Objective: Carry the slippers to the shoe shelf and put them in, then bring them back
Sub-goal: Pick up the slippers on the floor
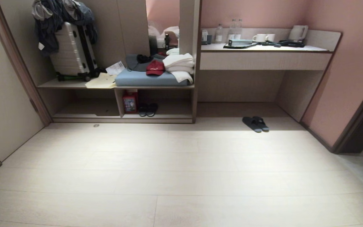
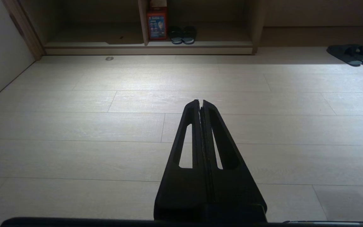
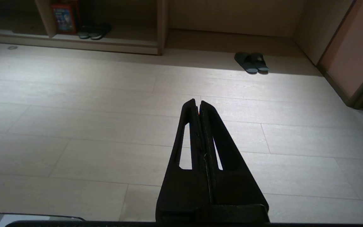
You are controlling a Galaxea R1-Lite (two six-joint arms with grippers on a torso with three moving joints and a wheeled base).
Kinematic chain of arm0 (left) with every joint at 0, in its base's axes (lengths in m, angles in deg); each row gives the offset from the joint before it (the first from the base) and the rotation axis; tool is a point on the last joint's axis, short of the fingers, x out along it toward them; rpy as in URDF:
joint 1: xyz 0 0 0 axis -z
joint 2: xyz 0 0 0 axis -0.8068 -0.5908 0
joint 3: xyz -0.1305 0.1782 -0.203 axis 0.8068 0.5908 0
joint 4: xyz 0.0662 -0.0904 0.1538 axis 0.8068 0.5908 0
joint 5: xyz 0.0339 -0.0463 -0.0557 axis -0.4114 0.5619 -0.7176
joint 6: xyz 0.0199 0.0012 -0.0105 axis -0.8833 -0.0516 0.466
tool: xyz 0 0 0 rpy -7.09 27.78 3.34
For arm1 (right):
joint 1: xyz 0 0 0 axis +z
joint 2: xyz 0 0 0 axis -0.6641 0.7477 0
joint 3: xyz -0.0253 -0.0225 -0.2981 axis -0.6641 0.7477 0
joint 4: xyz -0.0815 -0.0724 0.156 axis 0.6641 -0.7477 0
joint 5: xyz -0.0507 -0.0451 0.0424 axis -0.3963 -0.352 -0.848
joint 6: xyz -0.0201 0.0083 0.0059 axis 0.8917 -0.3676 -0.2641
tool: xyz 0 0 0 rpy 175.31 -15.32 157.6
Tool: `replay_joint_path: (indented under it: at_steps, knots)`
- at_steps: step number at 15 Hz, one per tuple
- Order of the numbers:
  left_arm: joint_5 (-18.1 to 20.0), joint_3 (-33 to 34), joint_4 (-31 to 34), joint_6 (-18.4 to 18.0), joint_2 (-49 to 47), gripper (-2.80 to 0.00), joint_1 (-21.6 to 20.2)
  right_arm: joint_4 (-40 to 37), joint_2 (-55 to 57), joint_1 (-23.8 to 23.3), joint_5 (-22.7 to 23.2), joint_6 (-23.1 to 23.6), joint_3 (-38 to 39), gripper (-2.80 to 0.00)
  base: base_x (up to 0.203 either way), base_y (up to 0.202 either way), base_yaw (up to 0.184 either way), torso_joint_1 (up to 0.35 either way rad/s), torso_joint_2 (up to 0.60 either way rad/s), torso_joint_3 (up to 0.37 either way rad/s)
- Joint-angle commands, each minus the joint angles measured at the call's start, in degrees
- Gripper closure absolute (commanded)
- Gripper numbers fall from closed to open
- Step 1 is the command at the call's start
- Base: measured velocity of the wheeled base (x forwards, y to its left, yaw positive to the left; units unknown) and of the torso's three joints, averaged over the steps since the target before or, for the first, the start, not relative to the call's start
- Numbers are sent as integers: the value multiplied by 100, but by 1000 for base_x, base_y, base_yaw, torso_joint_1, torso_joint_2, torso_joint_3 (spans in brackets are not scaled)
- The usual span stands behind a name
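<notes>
Nearest you, the left gripper (image 2: 200, 101) and right gripper (image 3: 198, 101) hang over bare floor (image 1: 181, 176), fingers pressed together, holding nothing. Farther off, the slippers (image 1: 256, 123) lie side by side below the desk counter (image 1: 265, 60). Left of them stands the shoe shelf (image 1: 123, 119), housing a black pair (image 1: 147, 109).

Suitcase (image 1: 71, 52), red cap (image 1: 155, 67), folded towels (image 1: 179, 64); mugs (image 1: 262, 37) on desk.
</notes>
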Motion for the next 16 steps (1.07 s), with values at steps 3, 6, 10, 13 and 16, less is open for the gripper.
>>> replay_joint_path:
  at_steps: [3, 6, 10, 13, 16]
  knots:
    - [-2, 0, -4, 2, -2, 0, 0, 2, -4, 2, -2, -19, 1, 0, 0, 0, 0, 0, 0, 0]
    - [-2, 0, -4, 11, -2, 0, 0, 2, 5, 2, -2, -19, 1, 0, 0, 0, 0, 0, 0, 0]
    - [-11, 0, -13, 19, -2, 0, 0, 2, 0, 2, -2, -19, 1, 0, 0, 0, 0, 0, 0, 0]
    - [-11, 0, -13, 28, -2, 0, 0, 2, -4, 2, -2, -19, 1, 0, 0, 0, 0, 0, 0, 0]
    - [-4, 0, -13, 28, -2, 0, 0, 2, -4, 2, -2, -19, 1, 0, 0, 0, 0, 0, 0, 0]
